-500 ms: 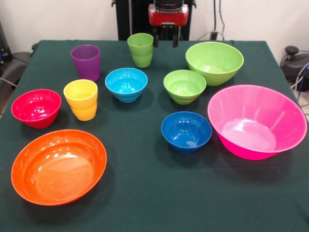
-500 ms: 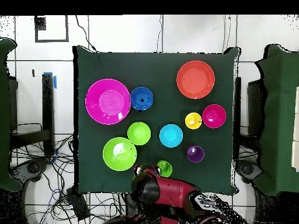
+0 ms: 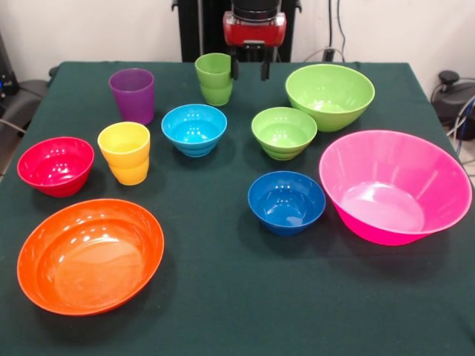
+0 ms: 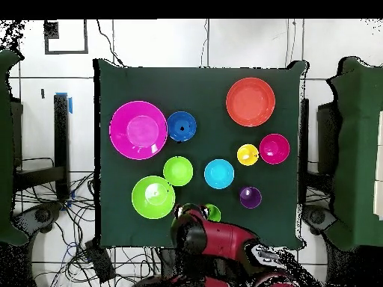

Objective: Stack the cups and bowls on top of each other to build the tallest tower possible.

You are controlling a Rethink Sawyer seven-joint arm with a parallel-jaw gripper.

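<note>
- Ten vessels stand apart on the worktop [image 3: 223, 297], from pink bowl [image 3: 393, 185] down; nothing stacked.
- Hand [image 3: 248, 69], fingers spread, flanks the green cup [image 3: 215, 78] at the far edge.
- Next, seemingly: close, lift it.

Bright, even overhead light — soft shadows, glare spots inside glossy bowls [image 3: 93, 256]
</note>
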